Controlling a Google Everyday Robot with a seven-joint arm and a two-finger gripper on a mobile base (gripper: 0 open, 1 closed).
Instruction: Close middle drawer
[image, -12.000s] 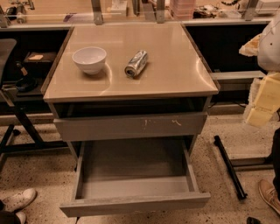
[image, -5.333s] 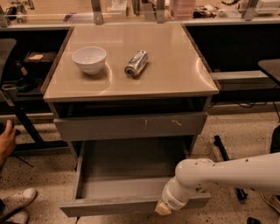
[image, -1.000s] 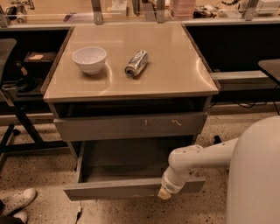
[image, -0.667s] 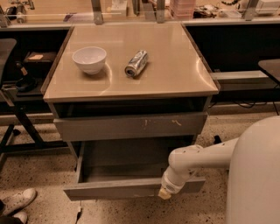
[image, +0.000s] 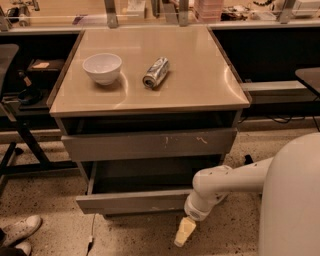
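Note:
The middle drawer (image: 132, 202) is a wide grey drawer with a plain flat front. It stands partly open below the scratched grey drawer front (image: 150, 144), and a strip of its dark interior (image: 150, 176) shows. My gripper (image: 183, 233) has pale yellow fingers that are open and empty. It hangs just below and in front of the drawer front's right end, pointing down at the floor. My white arm (image: 225, 182) comes in from the right.
A white bowl (image: 102, 67) and a crushed can (image: 155, 72) lie on the beige tabletop (image: 200, 75). A dark stand (image: 20, 135) and a shoe (image: 20, 229) are at the left. A speckled floor (image: 225, 240) surrounds the cabinet.
The middle drawer has slid further into the cabinet, so less of its interior shows. My gripper has dropped from the drawer front to just below it.

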